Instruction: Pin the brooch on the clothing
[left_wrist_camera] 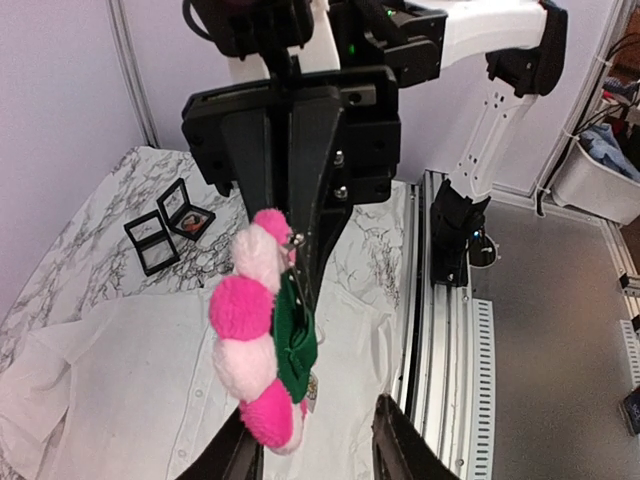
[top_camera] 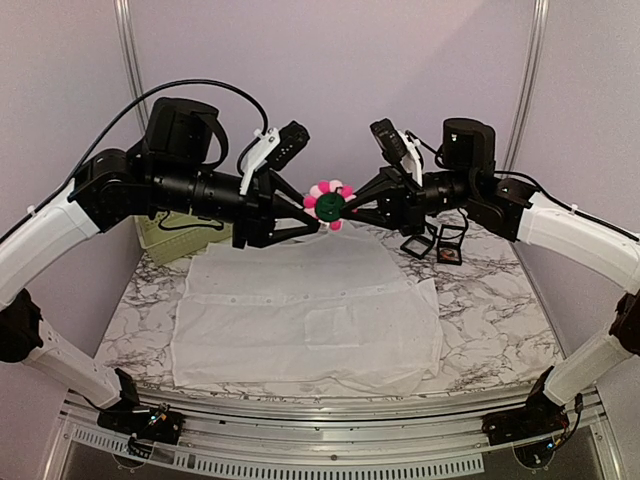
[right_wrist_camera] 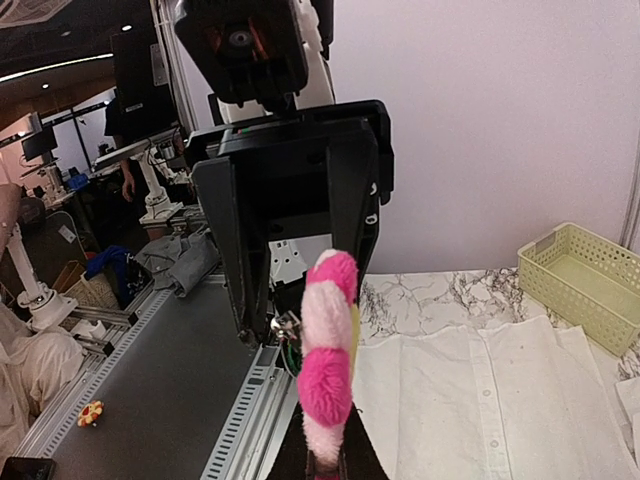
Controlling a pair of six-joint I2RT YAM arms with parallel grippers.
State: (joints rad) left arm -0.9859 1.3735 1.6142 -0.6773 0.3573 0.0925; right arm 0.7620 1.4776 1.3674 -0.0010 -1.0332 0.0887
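We see the left tool (top_camera: pixel 312 216) and the right tool (top_camera: pixel 351 204) meeting tip to tip in the air above the marbled surface (top_camera: pixel 495 325), with a pink-and-white flower brooch (top_camera: pixel 330 200) with a green centre between them. Below, the white shirt (top_camera: pixel 300 320) lies spread flat. A pale green basket (top_camera: pixel 172 233) sits far left, and small black boxes (top_camera: pixel 432 244) sit far right.

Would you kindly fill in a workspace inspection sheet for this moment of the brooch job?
Surface: marble-pattern table, no spills seen.
Job's things: white shirt lies flat; brooch in the air above it, not pinned.
Clutter: two small open black boxes; pale green basket.
Grippers: right gripper shut on the brooch; left gripper open beside it.
Cables: black cable loops over the left arm.
Surroundings: lilac walls; other workstations beyond.
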